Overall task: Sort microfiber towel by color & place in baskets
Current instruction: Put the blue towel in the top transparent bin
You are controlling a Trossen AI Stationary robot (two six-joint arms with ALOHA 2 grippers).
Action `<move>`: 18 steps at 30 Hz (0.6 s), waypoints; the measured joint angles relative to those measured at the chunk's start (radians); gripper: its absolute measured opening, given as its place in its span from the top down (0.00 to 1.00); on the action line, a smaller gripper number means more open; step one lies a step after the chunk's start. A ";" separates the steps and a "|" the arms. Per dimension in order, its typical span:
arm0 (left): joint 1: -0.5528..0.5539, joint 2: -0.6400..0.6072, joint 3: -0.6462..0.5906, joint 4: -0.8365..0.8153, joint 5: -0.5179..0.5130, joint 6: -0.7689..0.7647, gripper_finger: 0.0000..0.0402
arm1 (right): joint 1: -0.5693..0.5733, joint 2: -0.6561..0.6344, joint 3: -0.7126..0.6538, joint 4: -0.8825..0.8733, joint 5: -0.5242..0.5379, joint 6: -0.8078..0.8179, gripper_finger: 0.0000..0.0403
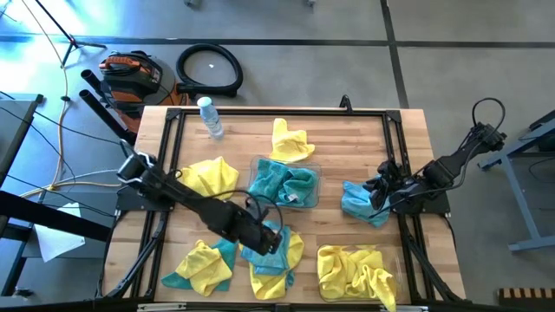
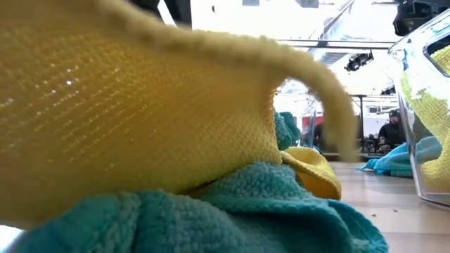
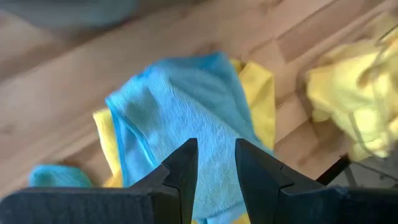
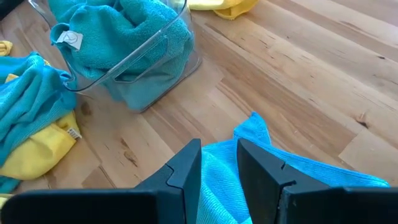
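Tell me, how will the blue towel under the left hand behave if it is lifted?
The blue towel lies creased across a yellow one, so it is probably floppy and will hang down. It looks thin, likely light. The left hand may drag the yellow one along, since they overlap.

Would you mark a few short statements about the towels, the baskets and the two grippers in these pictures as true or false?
1. The centre basket holds teal towels. True.
2. The basket at the front right holds teal towels. False: it holds yellow towels.
3. The left gripper is over a teal towel that lies on a yellow towel. True.
4. The right gripper is over a yellow towel. False: the cloth at its fingers is a teal towel.
5. The clear bottle lies inside a basket. False: it is on the table near the back left corner.
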 joint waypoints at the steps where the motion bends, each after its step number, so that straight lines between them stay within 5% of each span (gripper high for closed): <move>1: 0.000 0.018 0.006 0.002 0.011 -0.006 0.77 | 0.000 0.000 0.000 0.000 0.000 0.000 0.76; 18: 0.058 0.234 0.027 0.091 0.157 -0.109 0.77 | 0.000 0.000 0.000 0.000 0.000 -0.064 0.76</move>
